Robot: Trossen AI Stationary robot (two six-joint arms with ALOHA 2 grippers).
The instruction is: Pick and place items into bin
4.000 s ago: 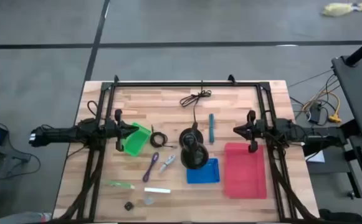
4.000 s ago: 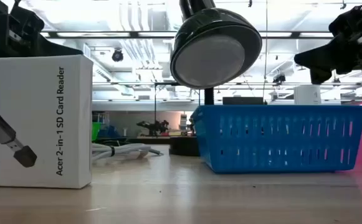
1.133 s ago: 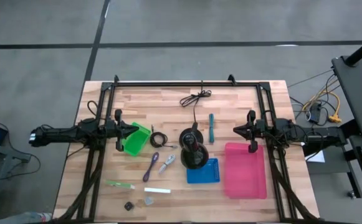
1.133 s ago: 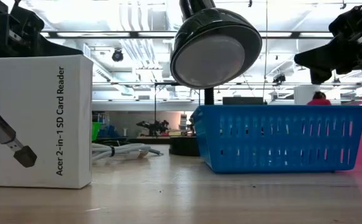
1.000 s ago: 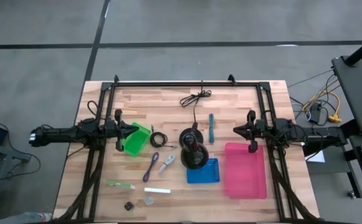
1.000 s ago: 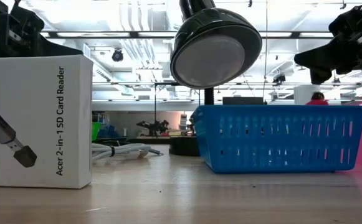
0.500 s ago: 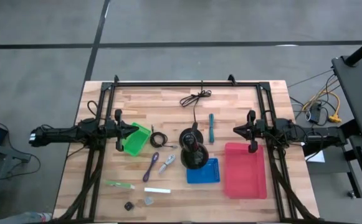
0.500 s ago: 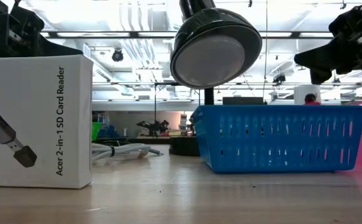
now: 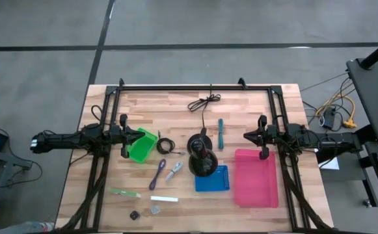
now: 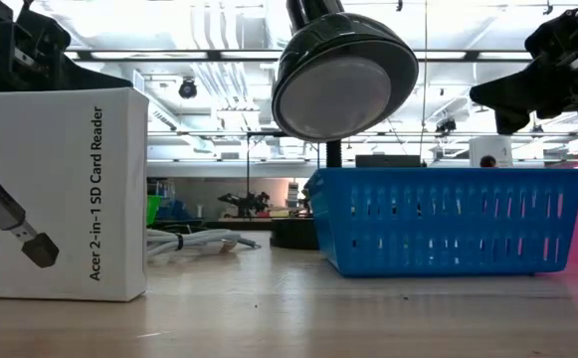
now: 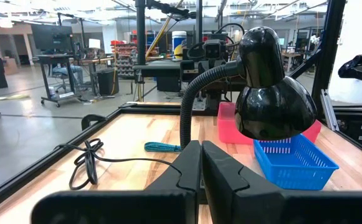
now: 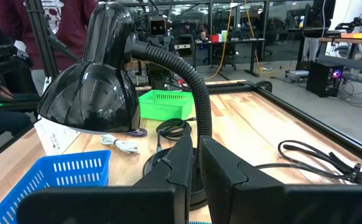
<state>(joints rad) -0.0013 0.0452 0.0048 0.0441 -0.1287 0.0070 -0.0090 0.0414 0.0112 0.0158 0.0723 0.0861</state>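
The items lie loose on the wooden table: a teal bundled cable, a black cable coil (image 9: 166, 145), a purple bundled cable, a small grey-white cable piece (image 9: 174, 171), a green stick (image 9: 123, 192), a white stick (image 9: 164, 199) and two tiny cubes (image 9: 135, 215). A green bin (image 9: 142, 144), a blue bin (image 9: 212, 179) and a pink bin (image 9: 256, 177) stand on the table. My left gripper (image 9: 136, 134) hovers shut over the green bin. My right gripper (image 9: 246, 136) hovers shut above the pink bin's far edge. Both are empty.
A black desk lamp (image 9: 202, 156) stands mid-table by the blue bin, its head over the bin's far-left corner. A long black cord (image 9: 205, 103) runs from it toward the far edge. A black frame (image 9: 195, 87) rims the table's far and side edges.
Neither arm nor any item has moved. In the low view, a person in red far behind the table has passed almost out of sight behind the blue bin.
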